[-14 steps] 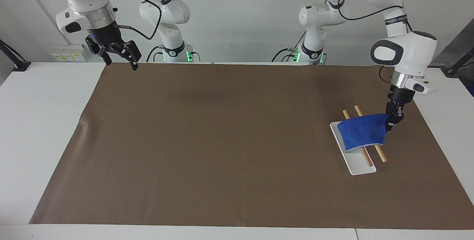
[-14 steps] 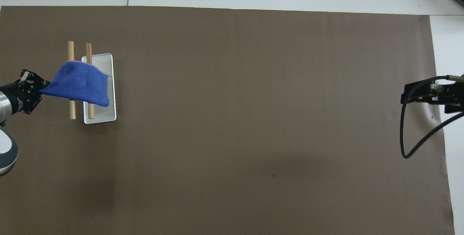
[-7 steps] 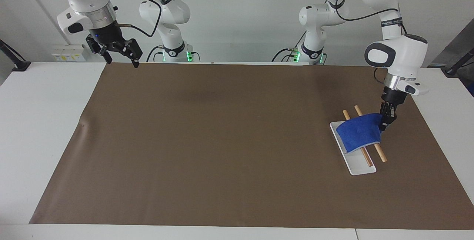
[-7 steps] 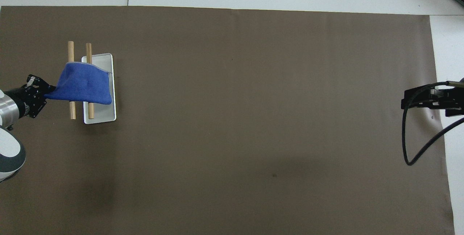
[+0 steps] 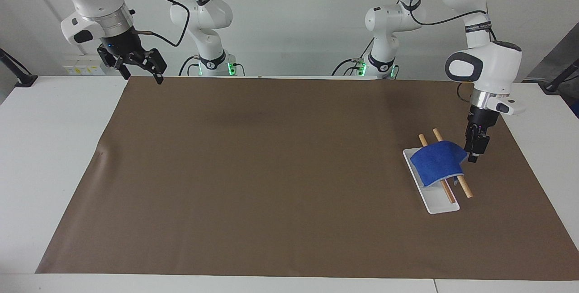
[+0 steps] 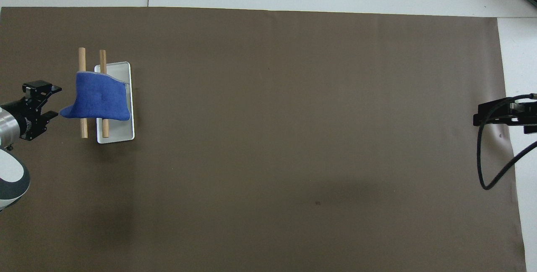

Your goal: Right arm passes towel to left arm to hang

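The royal-blue towel [image 5: 438, 162] hangs draped over two wooden rods [image 5: 466, 189] on a white base [image 5: 441, 205], toward the left arm's end of the mat. In the overhead view the towel [image 6: 100, 102] covers the middle of both rods [image 6: 82, 58]. My left gripper [image 5: 473, 155] is open and empty, just beside the towel's outer corner and apart from it; in the overhead view its fingers [image 6: 54, 102] stand spread. My right gripper [image 5: 140, 73] is open and empty, raised over the mat's edge at the right arm's end [image 6: 476, 119].
A large brown mat [image 5: 271, 171] covers most of the white table [image 5: 54, 148]. A black cable [image 6: 486, 167] loops from the right gripper. The white base [image 6: 121, 131] extends past the towel.
The left gripper opened, let go of the towel's corner and drew a little away; the towel settled onto the rods. The right gripper drifted farther toward its own end of the table.
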`<state>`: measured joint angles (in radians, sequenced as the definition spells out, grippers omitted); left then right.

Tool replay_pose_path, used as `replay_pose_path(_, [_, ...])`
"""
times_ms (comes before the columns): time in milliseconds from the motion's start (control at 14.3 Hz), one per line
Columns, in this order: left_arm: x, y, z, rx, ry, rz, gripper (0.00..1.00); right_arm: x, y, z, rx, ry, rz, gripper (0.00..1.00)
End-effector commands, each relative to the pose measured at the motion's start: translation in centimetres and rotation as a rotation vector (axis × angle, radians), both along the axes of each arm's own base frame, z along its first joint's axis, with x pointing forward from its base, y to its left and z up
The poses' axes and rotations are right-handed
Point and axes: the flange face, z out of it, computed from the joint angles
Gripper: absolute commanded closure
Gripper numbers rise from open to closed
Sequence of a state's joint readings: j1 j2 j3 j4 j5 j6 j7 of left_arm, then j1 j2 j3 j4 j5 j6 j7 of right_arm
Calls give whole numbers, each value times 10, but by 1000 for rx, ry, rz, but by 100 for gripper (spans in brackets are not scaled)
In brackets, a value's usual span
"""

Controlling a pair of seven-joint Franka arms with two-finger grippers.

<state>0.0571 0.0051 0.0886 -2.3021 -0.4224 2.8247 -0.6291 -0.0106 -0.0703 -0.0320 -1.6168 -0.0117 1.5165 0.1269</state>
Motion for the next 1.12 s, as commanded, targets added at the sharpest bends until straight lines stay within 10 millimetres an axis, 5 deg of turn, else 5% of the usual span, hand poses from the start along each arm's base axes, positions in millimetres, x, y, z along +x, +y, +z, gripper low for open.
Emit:
replay_pose_path(0, [27,6,27,-34,2,-14,0,-4,2,-3,-9,-8,23,0])
replay_pose_path(209, [48,1,59,-112,110,-99,0,-4,-1,-5,-18,-23,28,0])
replay_pose_path(488, [50,-12,103,-146,193,-196,0,-9,-8,-12,-52,-24,62,0])
replay_pose_path(628, [39,-27,129,-101,262,-285,0,-6,-4,-11,-40,-36,46,0])
replay_pose_path(837, [8,-79,176,21,369,-442,0,-9,1,-11,-30,-12,34,0])
replay_pose_path(1047, [-12,-114,204,76,466,-575,0,-10,9,-7,7,-12,-6,0])
